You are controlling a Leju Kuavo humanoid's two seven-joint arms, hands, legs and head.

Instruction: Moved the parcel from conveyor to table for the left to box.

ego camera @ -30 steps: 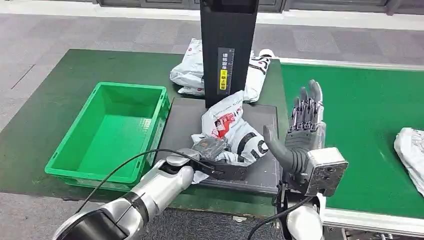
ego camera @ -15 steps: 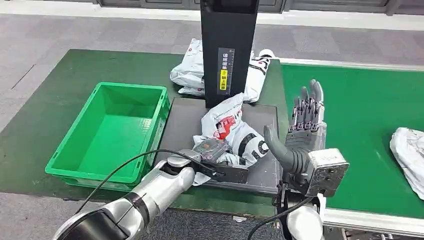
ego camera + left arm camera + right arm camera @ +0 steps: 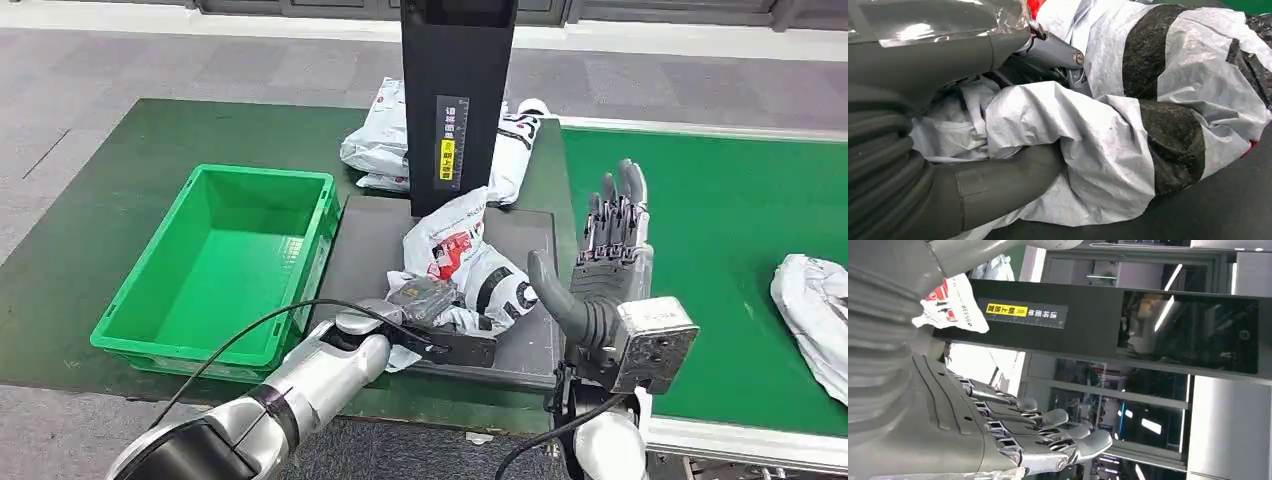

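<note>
Centrally, the left hand (image 3: 425,300) gripped the crumpled grey-and-black plastic parcel (image 3: 470,270); right hand (image 3: 605,260) upright, fingers spread, empty; label text unreadable

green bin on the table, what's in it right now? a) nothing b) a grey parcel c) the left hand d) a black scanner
a: the green bin shows a bare floor, while the crumpled parcel still lies on the dark pad beside it, gripped by the left hand.

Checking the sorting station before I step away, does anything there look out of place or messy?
The parcel the left hand grips lies crumpled on the black platform, not in the green bin.
</note>
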